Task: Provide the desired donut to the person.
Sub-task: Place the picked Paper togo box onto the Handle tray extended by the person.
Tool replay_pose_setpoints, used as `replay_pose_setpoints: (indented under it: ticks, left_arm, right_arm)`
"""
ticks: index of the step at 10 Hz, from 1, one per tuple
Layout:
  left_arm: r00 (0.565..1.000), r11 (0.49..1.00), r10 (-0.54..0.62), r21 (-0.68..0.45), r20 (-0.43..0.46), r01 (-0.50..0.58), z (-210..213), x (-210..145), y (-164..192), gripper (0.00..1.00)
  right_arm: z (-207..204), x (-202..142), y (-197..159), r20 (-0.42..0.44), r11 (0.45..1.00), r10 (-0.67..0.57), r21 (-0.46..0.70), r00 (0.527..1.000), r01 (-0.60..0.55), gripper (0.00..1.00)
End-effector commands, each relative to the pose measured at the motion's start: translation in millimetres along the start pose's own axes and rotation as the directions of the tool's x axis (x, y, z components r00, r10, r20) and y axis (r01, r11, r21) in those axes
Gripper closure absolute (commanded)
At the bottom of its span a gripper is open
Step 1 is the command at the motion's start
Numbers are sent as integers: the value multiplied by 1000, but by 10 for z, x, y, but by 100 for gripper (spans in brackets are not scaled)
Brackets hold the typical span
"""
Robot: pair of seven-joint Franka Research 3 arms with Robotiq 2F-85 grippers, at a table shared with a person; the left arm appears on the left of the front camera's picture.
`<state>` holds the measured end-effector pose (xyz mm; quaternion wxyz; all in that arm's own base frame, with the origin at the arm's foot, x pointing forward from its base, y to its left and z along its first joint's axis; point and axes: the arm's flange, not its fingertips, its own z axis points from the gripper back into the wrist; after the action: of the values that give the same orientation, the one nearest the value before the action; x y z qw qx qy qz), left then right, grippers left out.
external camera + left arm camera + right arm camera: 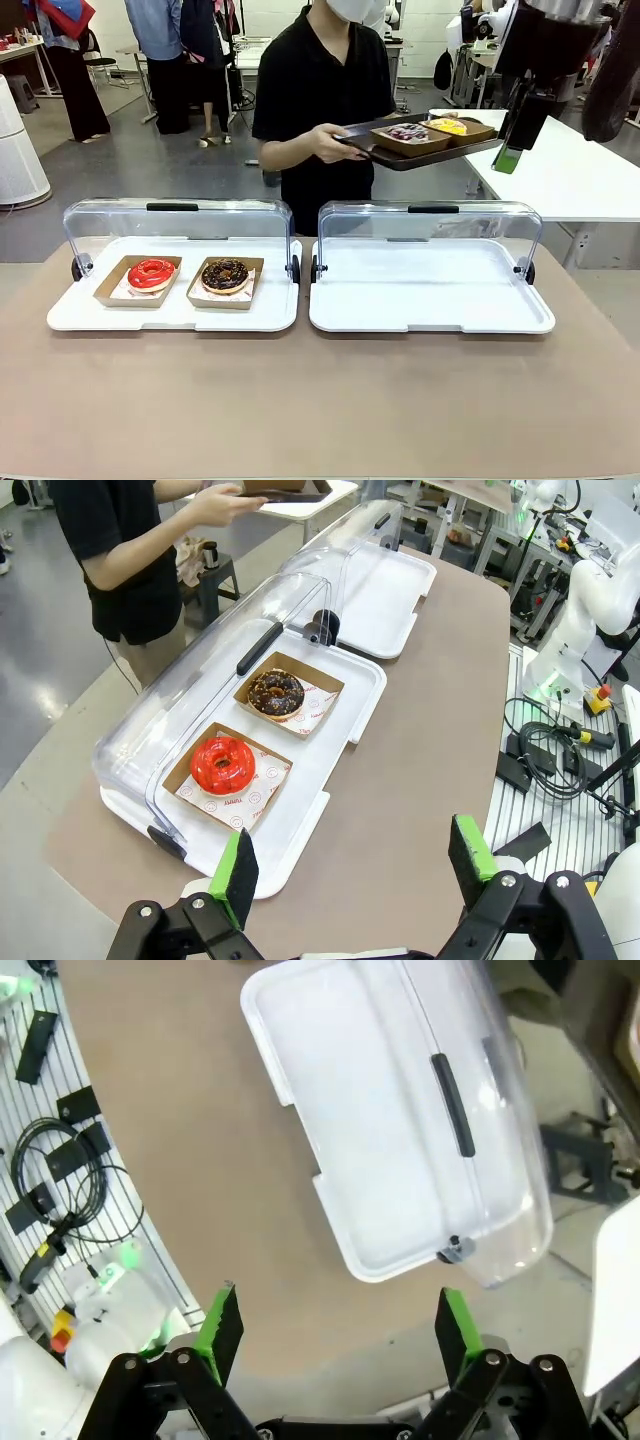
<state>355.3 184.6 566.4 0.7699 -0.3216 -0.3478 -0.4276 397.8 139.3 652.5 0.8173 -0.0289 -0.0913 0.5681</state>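
Note:
The person point(325, 95) in a black T-shirt stands across the table and holds a dark tray point(400, 157) with a purple-topped donut point(405, 133) and a yellow donut point(447, 126) in cardboard boxes. On the left white tray point(70, 315) lie a red donut point(152, 273) and a chocolate donut point(225, 275), each in its own box. My left gripper point(352, 865) hovers open above the table edge, near the red donut point(222, 764) and chocolate donut point(276, 692). High over the right white tray point(300, 1070), my right gripper point(335, 1325) is open; it also shows beside the held tray as the gripper point(512, 150).
The right white tray point(340, 315) holds nothing. Both trays have clear lids point(175, 222) standing open at the back. A white side table point(570, 175) stands at the far right. Cables point(545, 755) and a robot base lie beside the table. Other people stand far behind.

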Motion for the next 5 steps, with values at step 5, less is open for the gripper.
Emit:
replay_pose_setpoints:
  ticks: [5]
  left_arm:
    - [1000, 1000, -5, -4, 16, 5, 5, 4, -12, 0]
  right_arm:
    - [66, 18, 113, 5, 1000, -4, -15, 1000, 4, 0]
